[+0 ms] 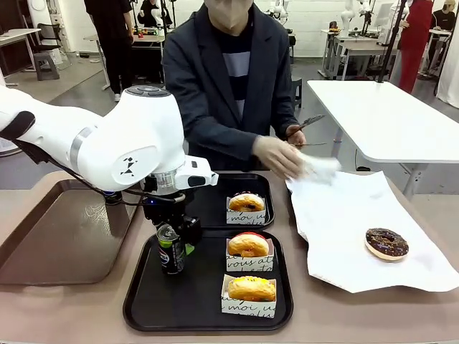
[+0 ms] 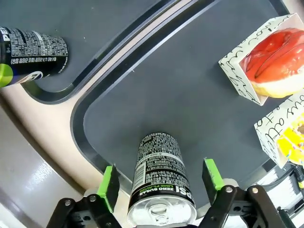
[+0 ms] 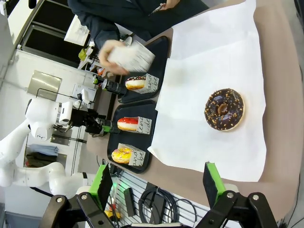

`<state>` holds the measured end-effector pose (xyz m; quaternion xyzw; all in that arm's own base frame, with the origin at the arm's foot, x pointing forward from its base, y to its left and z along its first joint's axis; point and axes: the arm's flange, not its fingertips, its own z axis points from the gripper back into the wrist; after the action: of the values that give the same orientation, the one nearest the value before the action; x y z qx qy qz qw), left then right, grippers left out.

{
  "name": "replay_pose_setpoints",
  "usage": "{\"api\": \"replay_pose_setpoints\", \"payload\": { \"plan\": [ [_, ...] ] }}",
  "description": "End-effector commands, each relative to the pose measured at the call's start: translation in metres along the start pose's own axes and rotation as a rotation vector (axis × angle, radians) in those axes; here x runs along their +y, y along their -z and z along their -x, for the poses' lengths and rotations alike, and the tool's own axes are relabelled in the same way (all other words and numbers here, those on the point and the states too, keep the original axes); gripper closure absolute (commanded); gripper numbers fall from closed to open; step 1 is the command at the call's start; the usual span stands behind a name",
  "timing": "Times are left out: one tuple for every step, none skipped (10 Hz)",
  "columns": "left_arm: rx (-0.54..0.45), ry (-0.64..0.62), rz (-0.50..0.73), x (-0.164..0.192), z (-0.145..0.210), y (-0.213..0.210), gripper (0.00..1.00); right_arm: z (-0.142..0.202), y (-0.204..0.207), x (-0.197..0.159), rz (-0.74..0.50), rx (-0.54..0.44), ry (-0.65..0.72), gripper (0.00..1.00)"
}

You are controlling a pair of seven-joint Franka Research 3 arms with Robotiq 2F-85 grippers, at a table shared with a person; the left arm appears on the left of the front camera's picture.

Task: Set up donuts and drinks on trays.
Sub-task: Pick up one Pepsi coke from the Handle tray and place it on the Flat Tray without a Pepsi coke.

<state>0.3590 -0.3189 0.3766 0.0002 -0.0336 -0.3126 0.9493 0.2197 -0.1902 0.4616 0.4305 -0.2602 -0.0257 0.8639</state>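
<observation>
Standing between the left pincer's [image 2: 160, 180] seemingly parted pads, a can [image 2: 161, 175].

You get bright, even light from above, and shadows stay soft. The brown tray [image 1: 64, 229] shines with glare. The person's hand [image 1: 276, 156] is blurred from moving. Your wrist pictures bend at the edges, and the near can [image 2: 160, 183] looks stretched.
</observation>
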Motion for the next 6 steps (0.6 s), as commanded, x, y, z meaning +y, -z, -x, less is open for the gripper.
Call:
{"api": "replay_pose_setpoints", "payload": {
  "plan": [
    [-0.046,0.011,-0.006,0.000,0.003,-0.010,0.01,0.000,0.001,-0.003,-0.012,-0.002,-0.009,0.00],
    [-0.076,0.008,-0.004,-0.001,0.007,-0.021,0.00,0.000,0.001,-0.003,-0.012,-0.002,-0.009,0.00],
    [-0.097,0.002,-0.005,-0.003,0.012,-0.030,0.00,0.000,0.001,-0.003,-0.012,-0.002,-0.009,0.00],
    [-0.111,0.004,-0.013,-0.004,0.018,-0.040,0.00,0.000,0.001,-0.003,-0.012,-0.002,-0.009,0.00],
    [-0.112,-0.002,-0.013,-0.004,0.024,-0.051,0.00,0.000,0.001,-0.003,-0.012,-0.002,-0.009,0.00],
    [-0.121,-0.012,-0.021,-0.002,0.032,-0.064,0.00,0.000,0.001,-0.003,-0.012,-0.002,-0.009,0.00]
  ]
}}
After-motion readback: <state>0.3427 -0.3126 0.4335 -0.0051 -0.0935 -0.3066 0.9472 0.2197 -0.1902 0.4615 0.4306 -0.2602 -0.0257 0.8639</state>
